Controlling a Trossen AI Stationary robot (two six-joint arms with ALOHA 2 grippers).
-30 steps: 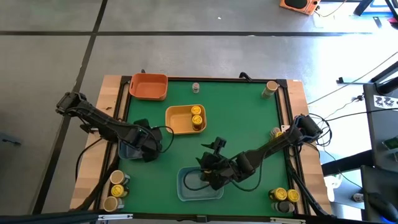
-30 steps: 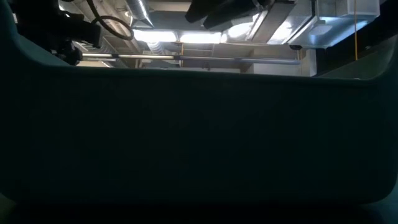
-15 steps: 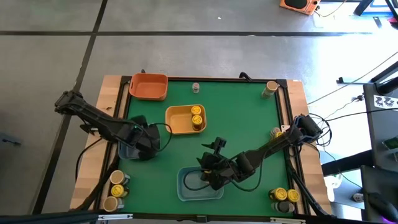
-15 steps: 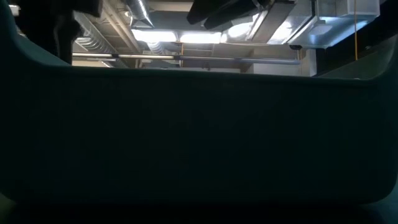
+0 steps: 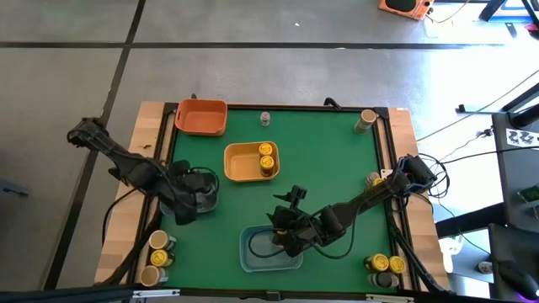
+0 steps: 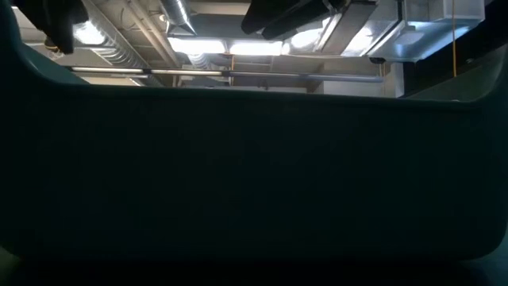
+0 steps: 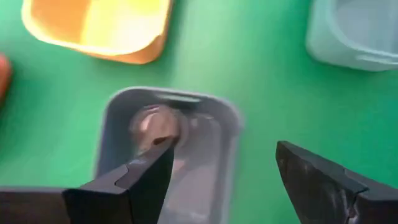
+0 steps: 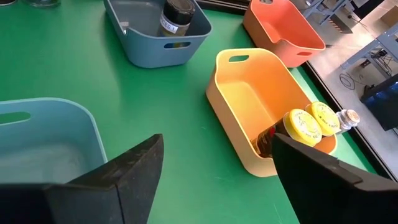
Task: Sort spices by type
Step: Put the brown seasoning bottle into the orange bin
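dark-lidded jar (image 8: 176, 15) | label writing probably unreadable | left gripper (image 7: 224, 180), right gripper (image 8: 217, 162) fingers released, empty

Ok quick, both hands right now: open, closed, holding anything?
Left hand: open, empty, above the grey-blue tray holding a jar.
Right hand: open, empty, near the light blue tray.

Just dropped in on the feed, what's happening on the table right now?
Spice jars are being sorted into trays. The left gripper hangs open over the grey-blue tray, where a dark-lidded jar stands. The right gripper waits open by the light blue tray, empty. Two yellow-lidded jars sit in the yellow tray.
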